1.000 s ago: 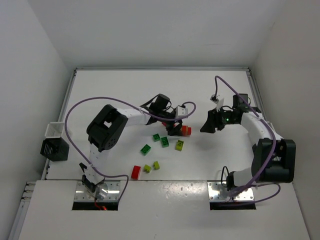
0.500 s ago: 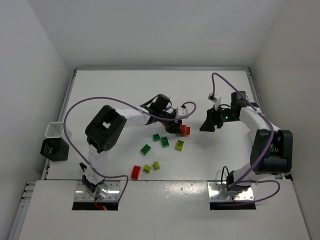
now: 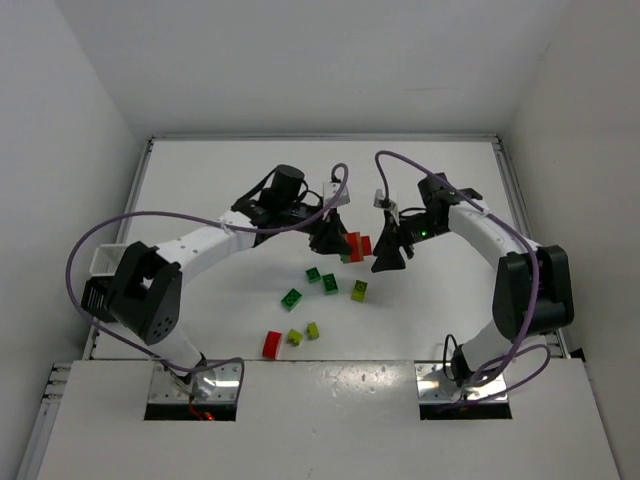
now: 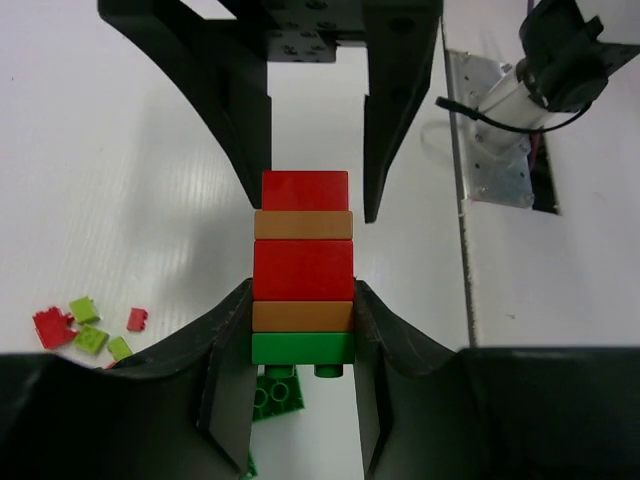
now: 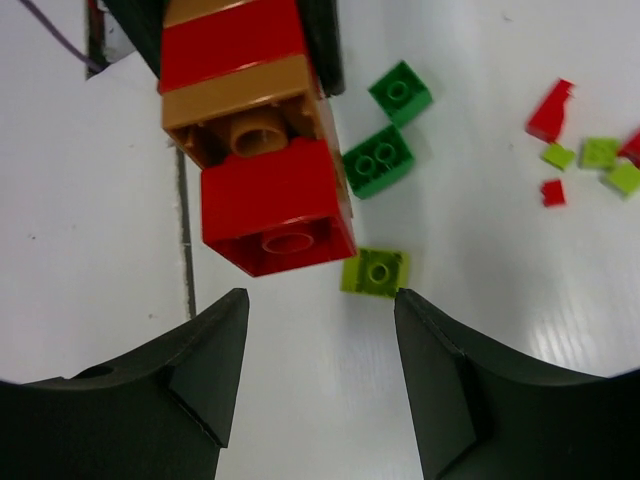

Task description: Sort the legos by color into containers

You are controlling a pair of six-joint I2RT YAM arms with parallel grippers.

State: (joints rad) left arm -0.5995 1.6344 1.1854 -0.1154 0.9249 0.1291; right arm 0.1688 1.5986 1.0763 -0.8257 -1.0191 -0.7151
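The left arm has lifted and the right swung inward since 1 second ago, setting our left gripper (image 3: 332, 238) and right gripper (image 3: 386, 256) face to face. Left is clenched on the stack (image 4: 303, 270) at its green base, held above the table (image 3: 440, 300). Right's jaws gape either side of its red end, not touching. Closing off-centre, we judge, could twist the stack loose onto the scattered legos (image 3: 329, 284).

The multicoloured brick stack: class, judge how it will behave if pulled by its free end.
Likely rigid: the stack juts straight from the left gripper, held at one end only. Probably splits at a seam, not bends. Smooth sides might slip.
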